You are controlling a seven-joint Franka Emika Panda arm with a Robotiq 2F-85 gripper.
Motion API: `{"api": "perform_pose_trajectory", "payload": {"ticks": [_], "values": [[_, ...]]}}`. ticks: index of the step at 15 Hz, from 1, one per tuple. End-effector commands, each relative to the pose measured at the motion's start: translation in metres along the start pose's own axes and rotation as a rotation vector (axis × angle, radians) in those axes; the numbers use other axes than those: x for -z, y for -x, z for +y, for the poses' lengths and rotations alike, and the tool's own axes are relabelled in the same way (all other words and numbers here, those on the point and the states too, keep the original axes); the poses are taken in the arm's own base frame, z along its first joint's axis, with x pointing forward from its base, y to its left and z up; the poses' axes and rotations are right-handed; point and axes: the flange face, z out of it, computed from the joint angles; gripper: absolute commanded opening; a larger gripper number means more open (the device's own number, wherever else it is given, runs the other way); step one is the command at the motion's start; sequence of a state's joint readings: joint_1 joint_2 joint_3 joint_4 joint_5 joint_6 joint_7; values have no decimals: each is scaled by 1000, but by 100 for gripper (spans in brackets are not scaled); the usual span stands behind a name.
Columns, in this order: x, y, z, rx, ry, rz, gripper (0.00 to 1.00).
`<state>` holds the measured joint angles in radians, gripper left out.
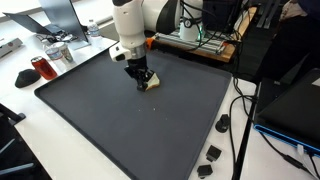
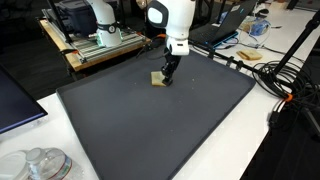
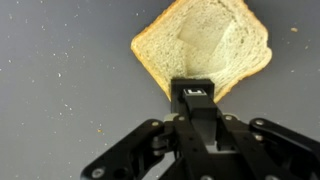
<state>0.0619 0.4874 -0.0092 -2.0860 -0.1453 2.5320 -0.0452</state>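
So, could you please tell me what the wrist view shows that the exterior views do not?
Only the wrist view shows the bread slice close up: its crust, its paler middle, pale specks on the mat, and the shut jaws at its nearest corner. Only an exterior view shows the white arm, the mat's outer edges, a red container and small black parts. Both share the slice lying on the dark mat beneath the jaws.
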Motion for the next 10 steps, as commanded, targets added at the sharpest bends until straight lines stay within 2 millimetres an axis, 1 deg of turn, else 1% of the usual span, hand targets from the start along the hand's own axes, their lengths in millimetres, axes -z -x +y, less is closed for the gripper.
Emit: {"api": "perform_pose_trajectory", "payload": {"ticks": [1, 3, 5, 6, 8, 10], "values": [[-59, -1, 5, 92, -72, -28, 5], [-62, -3, 9, 99, -96, -44, 5], [-62, -3, 8, 78, -83, -82, 5], [-58, -2, 8, 63, -78, -88, 5], [-39, 5, 8, 14, -58, -72, 5], [-26, 12, 8, -44, -54, -73, 5]]}}
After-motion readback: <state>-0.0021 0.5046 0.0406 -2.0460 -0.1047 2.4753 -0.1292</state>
